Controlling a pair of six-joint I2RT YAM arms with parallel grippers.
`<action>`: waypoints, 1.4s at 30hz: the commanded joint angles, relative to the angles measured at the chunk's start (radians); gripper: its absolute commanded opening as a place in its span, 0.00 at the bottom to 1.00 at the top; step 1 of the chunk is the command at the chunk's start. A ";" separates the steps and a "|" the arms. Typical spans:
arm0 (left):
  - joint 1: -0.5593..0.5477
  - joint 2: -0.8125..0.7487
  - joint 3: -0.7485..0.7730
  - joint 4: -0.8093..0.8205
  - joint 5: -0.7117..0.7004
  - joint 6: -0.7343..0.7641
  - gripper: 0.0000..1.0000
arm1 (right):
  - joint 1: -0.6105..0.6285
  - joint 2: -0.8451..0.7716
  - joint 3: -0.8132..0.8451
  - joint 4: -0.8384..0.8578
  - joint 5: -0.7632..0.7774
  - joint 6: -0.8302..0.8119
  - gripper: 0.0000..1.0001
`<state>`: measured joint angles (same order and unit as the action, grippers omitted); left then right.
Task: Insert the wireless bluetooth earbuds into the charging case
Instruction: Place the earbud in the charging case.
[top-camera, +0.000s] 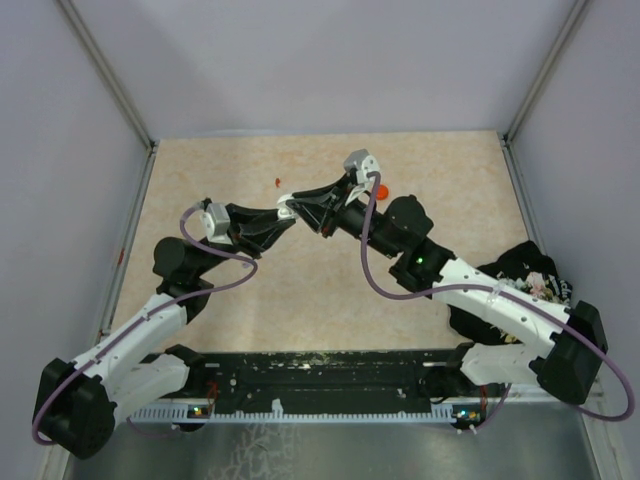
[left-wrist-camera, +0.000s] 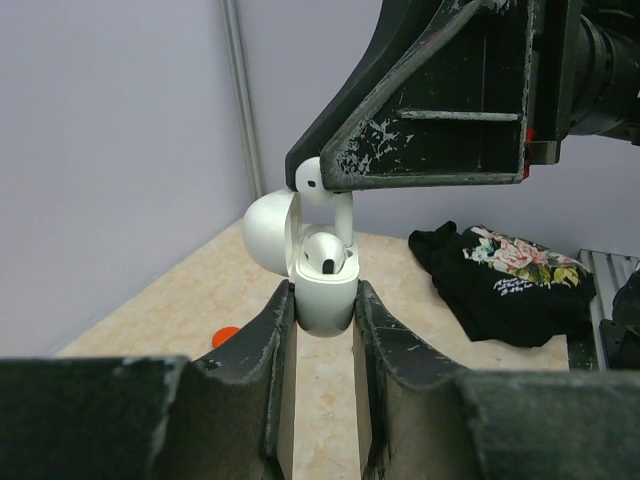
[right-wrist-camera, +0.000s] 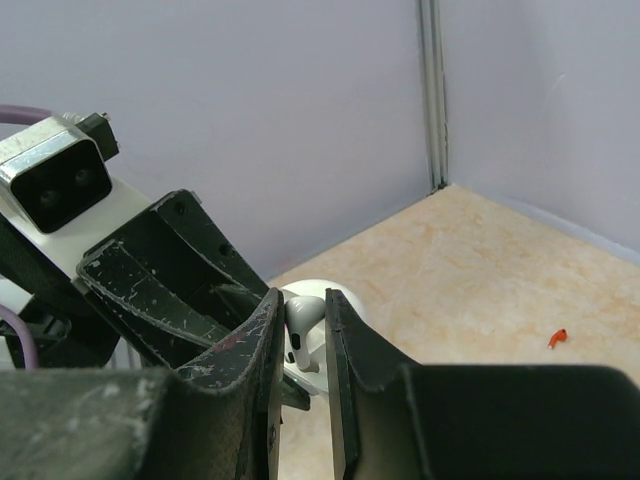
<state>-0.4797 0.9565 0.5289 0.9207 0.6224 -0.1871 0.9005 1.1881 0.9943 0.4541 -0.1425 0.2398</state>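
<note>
My left gripper (left-wrist-camera: 325, 296) is shut on the white charging case (left-wrist-camera: 326, 305) and holds it upright above the table with its lid (left-wrist-camera: 270, 232) open. One white earbud (left-wrist-camera: 328, 252) sits in the case. My right gripper (right-wrist-camera: 300, 302) is shut on the second white earbud (right-wrist-camera: 300, 322) right above the case, and its stem (left-wrist-camera: 343, 215) points down into the free slot. In the top view both grippers meet at the table's middle (top-camera: 292, 210). A tiny red bit (top-camera: 278, 182) lies on the table farther back; it also shows in the right wrist view (right-wrist-camera: 558, 338). A small lavender bit is in view by the left gripper.
A round red disc (top-camera: 381, 190) lies by the right wrist; it also shows in the left wrist view (left-wrist-camera: 225, 336). A black printed cloth (top-camera: 520, 275) lies at the table's right edge. Grey walls enclose the beige table (top-camera: 450, 180).
</note>
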 joint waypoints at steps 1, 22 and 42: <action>0.002 -0.007 0.033 0.042 0.003 -0.018 0.01 | 0.009 0.001 0.011 0.038 -0.009 -0.002 0.08; 0.002 -0.010 0.034 0.051 -0.021 -0.057 0.01 | 0.018 -0.008 -0.011 -0.011 0.013 -0.059 0.08; 0.003 -0.016 0.020 0.020 -0.049 -0.046 0.01 | 0.029 -0.021 0.008 -0.072 0.020 -0.097 0.35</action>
<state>-0.4801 0.9569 0.5289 0.9134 0.5900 -0.2390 0.9142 1.1896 0.9863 0.4046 -0.1322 0.1600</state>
